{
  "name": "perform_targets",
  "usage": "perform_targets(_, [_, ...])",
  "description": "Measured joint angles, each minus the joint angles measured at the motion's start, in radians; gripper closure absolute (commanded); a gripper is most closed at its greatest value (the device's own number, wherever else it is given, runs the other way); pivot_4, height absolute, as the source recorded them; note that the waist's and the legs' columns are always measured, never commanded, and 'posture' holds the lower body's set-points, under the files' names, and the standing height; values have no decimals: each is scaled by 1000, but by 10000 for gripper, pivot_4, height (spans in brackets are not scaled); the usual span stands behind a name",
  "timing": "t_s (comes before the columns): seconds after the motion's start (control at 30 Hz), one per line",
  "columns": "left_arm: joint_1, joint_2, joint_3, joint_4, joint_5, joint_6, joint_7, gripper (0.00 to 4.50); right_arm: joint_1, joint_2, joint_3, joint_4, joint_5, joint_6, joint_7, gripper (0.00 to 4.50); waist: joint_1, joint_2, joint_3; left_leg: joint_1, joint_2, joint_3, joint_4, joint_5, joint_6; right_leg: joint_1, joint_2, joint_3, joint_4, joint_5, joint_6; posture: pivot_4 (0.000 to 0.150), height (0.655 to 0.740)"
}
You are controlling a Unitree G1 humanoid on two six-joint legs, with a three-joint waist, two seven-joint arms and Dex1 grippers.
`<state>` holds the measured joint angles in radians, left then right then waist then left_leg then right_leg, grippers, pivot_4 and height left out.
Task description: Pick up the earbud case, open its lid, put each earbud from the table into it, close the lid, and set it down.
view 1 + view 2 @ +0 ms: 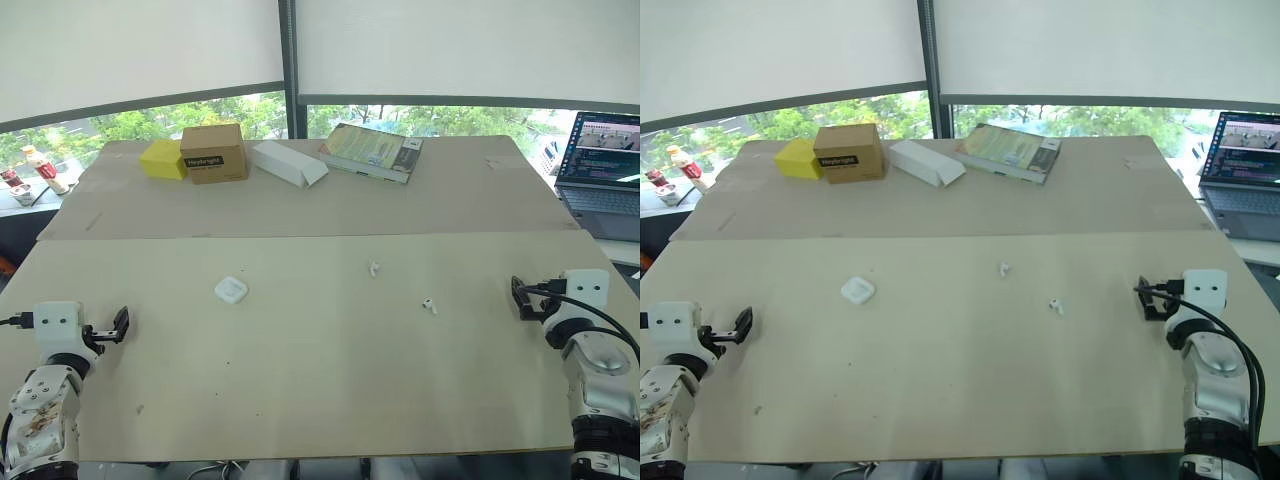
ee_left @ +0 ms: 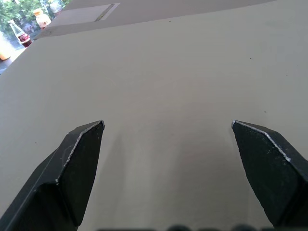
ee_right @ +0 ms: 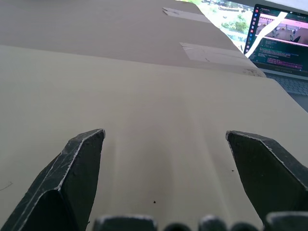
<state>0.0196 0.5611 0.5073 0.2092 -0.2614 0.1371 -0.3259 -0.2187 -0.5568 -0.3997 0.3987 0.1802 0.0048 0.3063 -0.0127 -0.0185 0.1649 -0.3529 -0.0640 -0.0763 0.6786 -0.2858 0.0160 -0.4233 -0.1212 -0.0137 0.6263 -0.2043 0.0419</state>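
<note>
Left eye view shows the case [image 1: 231, 290] at 10 o'clock from the middle of the table [image 1: 320, 400], one earbud [image 1: 374, 268] at 1 o'clock, the other earbud [image 1: 429, 305] at 2. Left gripper [image 1: 121, 324] and right gripper [image 1: 520, 297] sit at opposite edges, jaws wide, empty, probably so either can reach in.

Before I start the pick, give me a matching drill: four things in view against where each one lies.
Things:
1. case
2. laptop
3. book
4. yellow box

Places:
a) back left, beside brown box
b) off to the far right, past the table edge
c) front half, left of earbuds
d) at the back, right of white box

Pairs: 1-c, 2-b, 3-d, 4-a.
</note>
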Motion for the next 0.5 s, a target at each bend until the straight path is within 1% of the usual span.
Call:
perform_targets(0.3, [21,12,1,-5,-16,6,-22,0,-2,0,0,2,0,0,11,429,0,0,0,0,0,0,0,0,0,0,0,0,0,0,0,1500,7400])
perform_targets(0.5, [28,22,3,-60,-24,7,-53,0,-22,-9,1,3,0,0,34,429,-1,0,0,0,0,0,0,0,0,0,0,0,0,0,0,1500,7400])
